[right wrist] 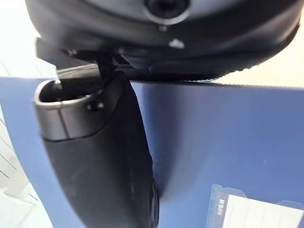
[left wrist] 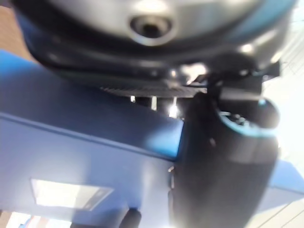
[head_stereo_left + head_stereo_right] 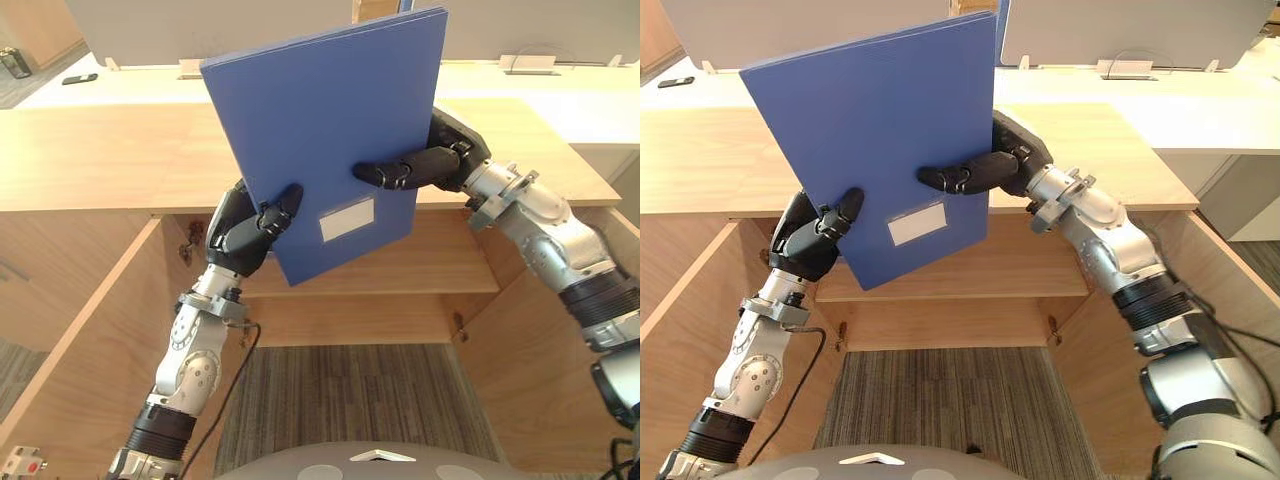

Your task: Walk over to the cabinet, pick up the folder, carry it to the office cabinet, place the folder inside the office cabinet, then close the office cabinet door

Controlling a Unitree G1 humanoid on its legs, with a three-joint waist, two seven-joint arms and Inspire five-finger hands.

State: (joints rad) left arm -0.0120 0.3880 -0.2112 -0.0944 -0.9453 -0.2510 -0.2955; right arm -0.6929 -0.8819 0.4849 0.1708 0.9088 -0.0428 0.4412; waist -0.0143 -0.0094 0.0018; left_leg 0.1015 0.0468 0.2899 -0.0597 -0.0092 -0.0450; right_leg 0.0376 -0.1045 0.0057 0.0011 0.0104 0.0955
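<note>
A blue folder (image 3: 330, 120) with a white label (image 3: 347, 218) stands upright and tilted, held in the air above the open wooden cabinet (image 3: 420, 270). My left hand (image 3: 250, 228) pinches its lower left edge, thumb on the front face. My right hand (image 3: 425, 165) grips its right edge, the thumb lying across the front. In the right wrist view the thumb (image 1: 104, 161) presses on the blue cover (image 1: 228, 137). The left wrist view shows the thumb (image 2: 223, 171) on the folder (image 2: 85, 147).
The cabinet has a wooden top (image 3: 90, 150) and an inner shelf (image 3: 400, 285), with both doors swung open, left door (image 3: 90, 330) and right door (image 3: 530, 390). White desks (image 3: 560, 95) with grey partitions stand behind. Striped carpet (image 3: 350, 400) lies below.
</note>
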